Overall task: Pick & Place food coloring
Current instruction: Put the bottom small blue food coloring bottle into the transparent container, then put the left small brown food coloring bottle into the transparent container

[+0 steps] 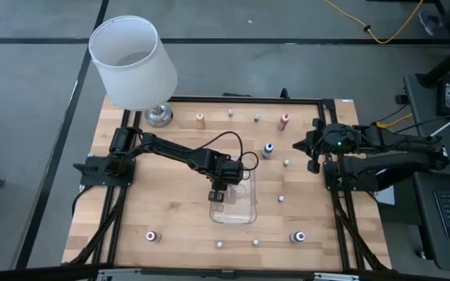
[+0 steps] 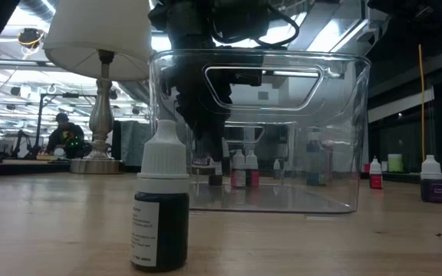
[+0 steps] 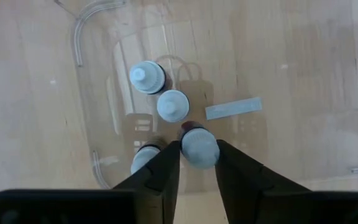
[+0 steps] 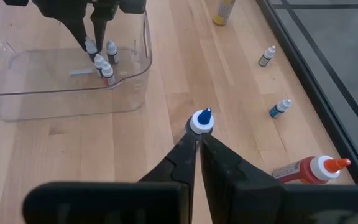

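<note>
Several small food coloring bottles with pale caps stand upright on the floor of a clear plastic tray point(image 1: 245, 212) at the table's middle. My left gripper point(image 3: 199, 144) reaches down into the tray and is opening around one of them point(image 3: 199, 152). Two other bottles point(image 3: 173, 106) stand just beyond it and one point(image 3: 143, 159) beside a finger. More bottles stand scattered on the wood, among them a blue-tipped one point(image 4: 202, 120). My right gripper point(image 4: 197, 142) hangs shut above the table's right side, clear of that blue-tipped bottle. My left gripper has the bottle's pale cap point(image 3: 188, 153) between its two fingertips, one on each side. The fingers come from above, pointing steeply down into the tray. The bottle stands upright; its foot is hidden under the cap.
A lamp with a white shade point(image 1: 131, 62) stands at the far left corner. An orange bottle point(image 1: 200, 119) and a red one point(image 1: 284, 121) stand along the far edge, smaller ones near the front edge point(image 1: 298, 236). One dark bottle point(image 2: 161, 222) stands close before the low camera.
</note>
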